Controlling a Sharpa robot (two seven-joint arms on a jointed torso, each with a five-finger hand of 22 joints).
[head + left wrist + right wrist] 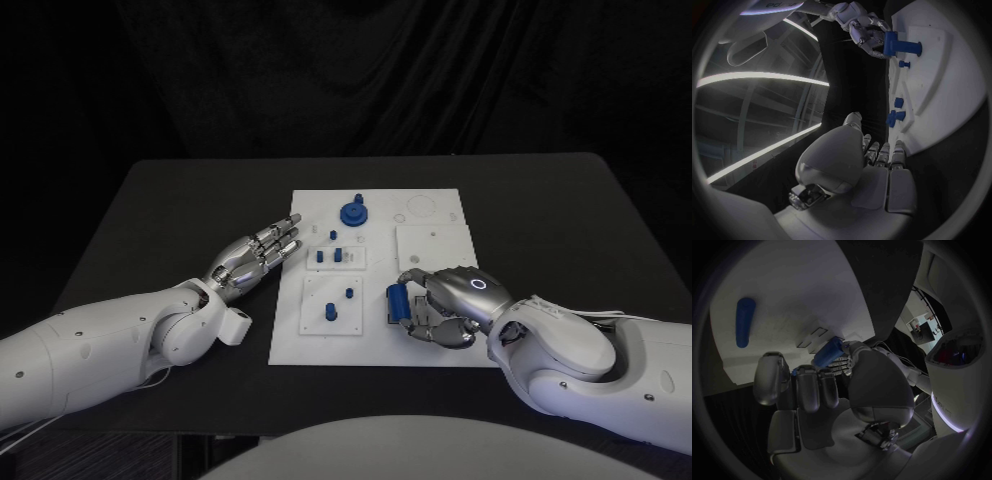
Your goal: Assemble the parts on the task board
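Right robot hand was curled around one blue cylinder part, gripping it at the near right part of the task board. Left robot hand had its fingers straight and together, holding nothing, held up over the black desk just beside the board's left edge. On the board I counted one round blue knob piece at the far end, three little blue pegs mid-board, and two more near the middle.
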